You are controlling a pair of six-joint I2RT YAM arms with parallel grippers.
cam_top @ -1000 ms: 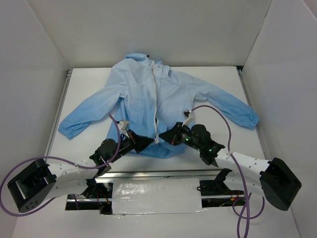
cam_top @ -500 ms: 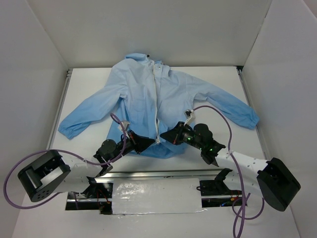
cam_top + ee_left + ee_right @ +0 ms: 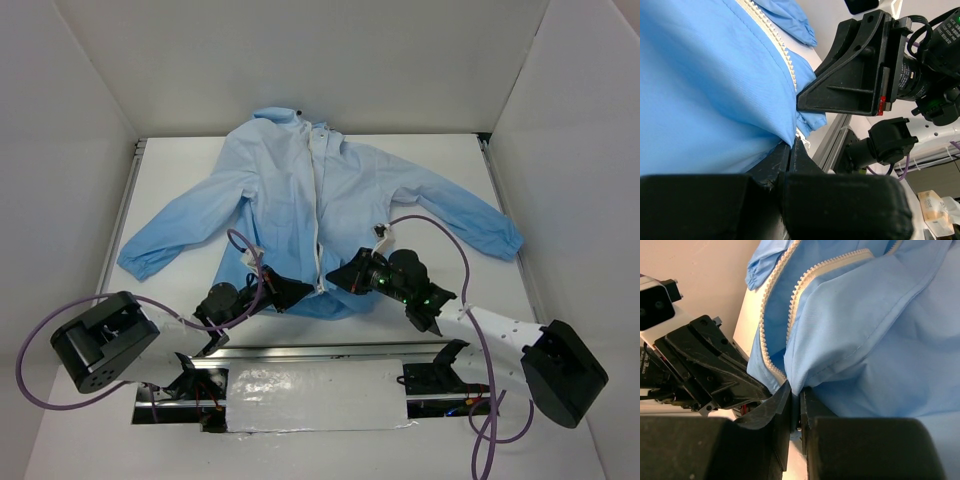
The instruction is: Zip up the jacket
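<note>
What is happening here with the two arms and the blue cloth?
A light-blue jacket lies spread on the table. The left claw pinches its bottom hem beside the zipper. The right claw sits at the opposite front edge, and its grip is unclear. The zipper is not yet closed.

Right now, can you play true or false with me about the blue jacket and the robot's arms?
1. The jacket is light blue. True.
2. The zipper is closed all the way up. False: its two rows of teeth lie apart.
3. The left gripper pinches the jacket's bottom edge. True.
4. The sleeves are tucked under the jacket. False: both lie spread out sideways.
5. The right gripper is up at the collar. False: it is at the bottom edge, beside the zipper.
</note>
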